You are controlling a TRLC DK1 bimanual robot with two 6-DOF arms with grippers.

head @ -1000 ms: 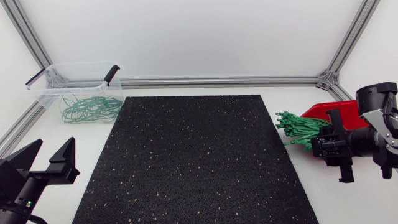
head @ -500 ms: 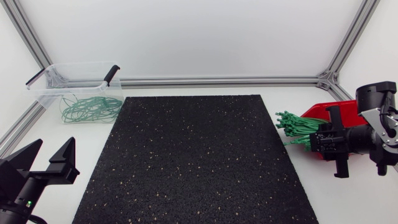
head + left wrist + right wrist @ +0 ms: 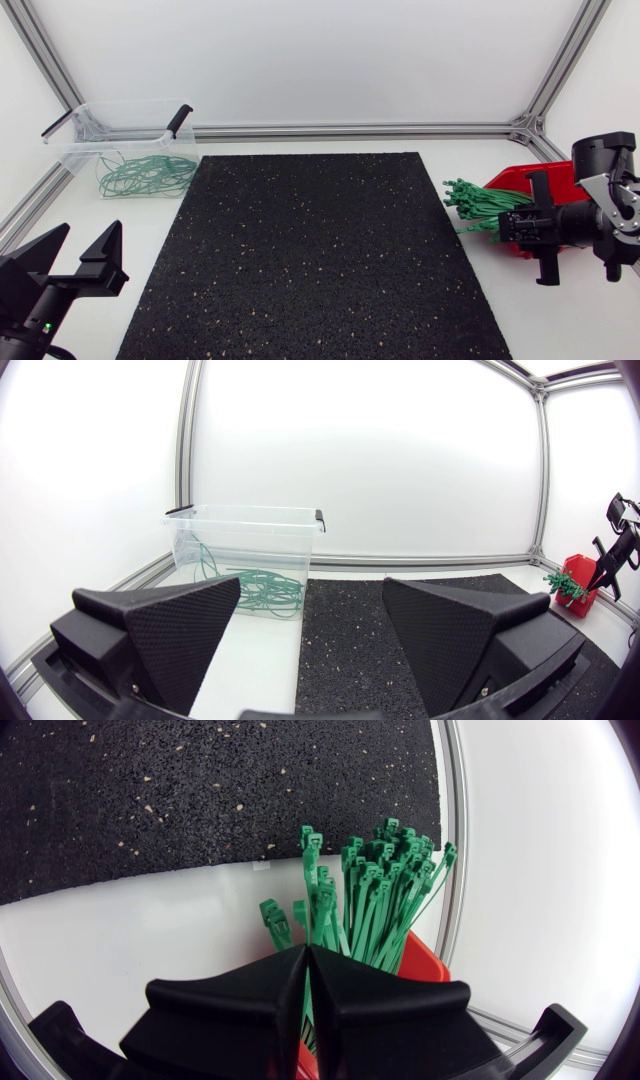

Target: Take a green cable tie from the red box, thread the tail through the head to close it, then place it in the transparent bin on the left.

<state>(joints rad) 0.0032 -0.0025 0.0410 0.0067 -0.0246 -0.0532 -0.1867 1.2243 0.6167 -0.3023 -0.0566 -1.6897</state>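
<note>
Right arm pose: came in over the desk's right edge, forearm roughly level, the right gripper (image 3: 510,226) pointing mostly down, tilted toward the left edge, at the mouth of the red box (image 3: 527,178).
Right gripper state: fingers pressed almost together; a sliver of one green cable tie (image 3: 306,1012) showed in the slit, pinched from both sides.
Left arm pose: low at the near left corner of the desk (image 3: 560,320), the left gripper (image 3: 78,250) aimed toward the far edge.
Left gripper state: fingers spread wide, nothing between them.
Tie bundle: the green ties (image 3: 474,205) spilled from the box's open side, fanned slightly.
Tie axis: long axis ran across the desk, heads toward the black mat (image 3: 320,260), tails back inside the box.
Box location: at the right edge, just beside the mat's far right corner.
Bin location: I noted the transparent bin (image 3: 120,106) at the far left corner, with looped ties (image 3: 142,175) lying on its floor.
</note>
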